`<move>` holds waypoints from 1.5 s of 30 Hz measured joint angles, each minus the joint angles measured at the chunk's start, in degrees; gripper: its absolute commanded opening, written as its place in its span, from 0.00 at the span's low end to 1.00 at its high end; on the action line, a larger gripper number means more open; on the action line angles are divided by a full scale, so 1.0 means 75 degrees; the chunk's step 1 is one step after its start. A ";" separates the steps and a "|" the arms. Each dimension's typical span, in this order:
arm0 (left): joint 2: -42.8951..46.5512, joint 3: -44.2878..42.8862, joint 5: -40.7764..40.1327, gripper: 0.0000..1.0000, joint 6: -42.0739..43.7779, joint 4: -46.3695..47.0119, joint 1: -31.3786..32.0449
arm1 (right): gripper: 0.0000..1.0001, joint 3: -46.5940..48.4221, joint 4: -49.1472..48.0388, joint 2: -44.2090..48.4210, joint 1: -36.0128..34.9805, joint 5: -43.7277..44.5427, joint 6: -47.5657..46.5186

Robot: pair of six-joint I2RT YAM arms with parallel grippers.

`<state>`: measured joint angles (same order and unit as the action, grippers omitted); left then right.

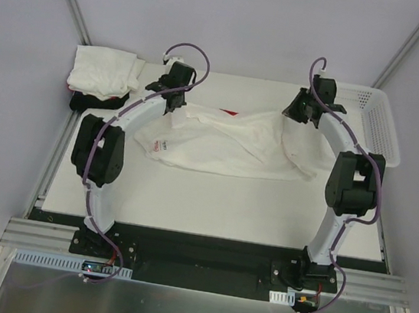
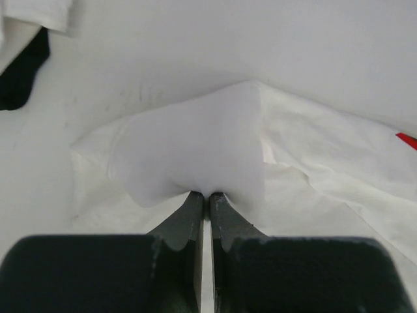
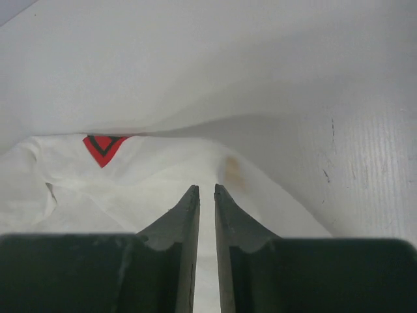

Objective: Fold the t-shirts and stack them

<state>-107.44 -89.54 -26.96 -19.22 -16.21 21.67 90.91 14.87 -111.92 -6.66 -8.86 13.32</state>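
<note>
Far left: folded stack (image 1: 106, 71). Left pincer (image 2: 207, 194) clamps the far-left edge of the shirt (image 1: 227, 143), cloth tented at its tips. Shirt lies mid-surface (image 1: 211, 203), long axis L–R, spanning both arms. Right pincer (image 3: 206, 189) at the far-right edge, jaws a slit apart, nothing visibly nipped; cloth just beneath.

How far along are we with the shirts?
Done: a folded pile of white shirts sits on black cloth at the far left corner. In hand: one white t-shirt lies rumpled mid-table; the left gripper pinches its edge, while the right gripper is slightly parted and empty. Left: fold and stack it; a red patch shows at its far edge.
</note>
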 measured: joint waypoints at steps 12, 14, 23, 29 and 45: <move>-0.0562 -0.0411 0.0650 0.26 -0.0239 0.0058 0.0000 | 0.29 0.1072 0.0236 -0.0309 0.0201 -0.0248 -0.0058; -0.0405 -0.0414 0.0714 0.32 -0.0230 0.0073 0.0000 | 0.31 0.0458 -0.0073 -0.0061 0.0143 -0.0318 0.0015; 0.0262 -0.0411 0.0737 0.37 -0.0032 0.0090 0.0000 | 0.32 -0.2157 -0.0504 0.0764 -0.0391 -0.0495 0.0265; 0.0982 0.0189 0.0991 0.36 -0.0114 0.0175 0.0003 | 0.32 -0.2783 -0.0609 0.1224 -0.0411 -0.0478 0.0274; 0.1454 0.1536 0.1396 0.38 -0.0405 -0.0047 0.0006 | 0.37 -0.3666 -0.1230 0.1381 -0.0437 -0.0595 0.0513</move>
<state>-96.53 -78.02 -16.49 -22.26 -16.56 21.71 63.42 5.65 -101.56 -9.93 -13.32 17.17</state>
